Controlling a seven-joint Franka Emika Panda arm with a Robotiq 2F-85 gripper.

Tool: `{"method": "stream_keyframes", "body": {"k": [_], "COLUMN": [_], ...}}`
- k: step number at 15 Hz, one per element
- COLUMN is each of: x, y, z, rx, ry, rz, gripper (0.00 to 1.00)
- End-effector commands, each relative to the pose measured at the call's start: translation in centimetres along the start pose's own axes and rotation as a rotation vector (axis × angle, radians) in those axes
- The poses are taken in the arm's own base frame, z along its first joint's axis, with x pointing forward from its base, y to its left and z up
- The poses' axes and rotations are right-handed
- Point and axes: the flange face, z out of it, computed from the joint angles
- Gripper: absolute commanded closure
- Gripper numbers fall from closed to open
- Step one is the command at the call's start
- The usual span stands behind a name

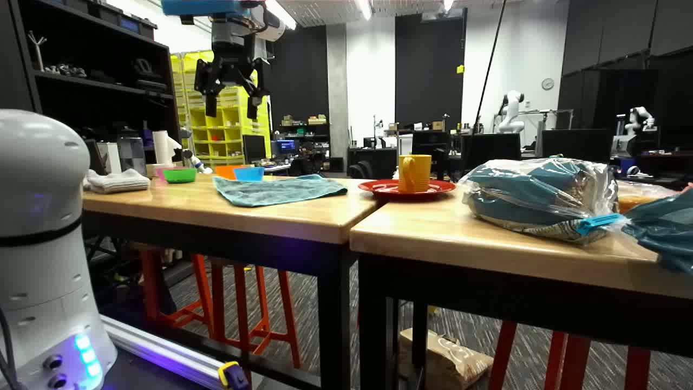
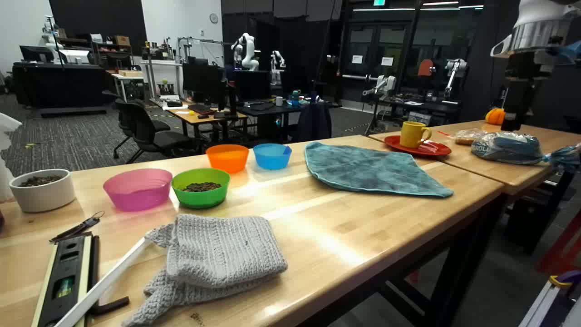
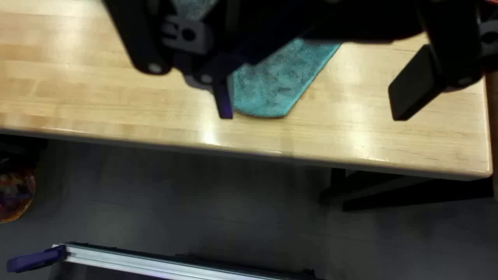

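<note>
One black two-fingered gripper, jaws spread wide, holding nothing, hangs high; below I count one teal cloth towel, one yellow cylindrical mug on one round red plate.

Bright ceiling lts, tbl glare, dim flr

This looks like a lab for robots: white robot arms stand at the back, with black chairs and a lit computer screen.
</note>
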Motion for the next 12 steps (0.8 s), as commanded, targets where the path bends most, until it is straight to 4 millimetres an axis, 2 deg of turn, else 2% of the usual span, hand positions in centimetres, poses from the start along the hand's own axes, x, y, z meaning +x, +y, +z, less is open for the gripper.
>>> {"method": "stream_keyframes", "body": {"k": [1,12], "x": [0.01,0.43], "y": [0.00,0.08], "z": [-0.08,0.43], "rx": [0.000,0.021], "ry": [0.000,0.006], "rz": [0.000,0.012], "gripper": [0.00,0.00]}}
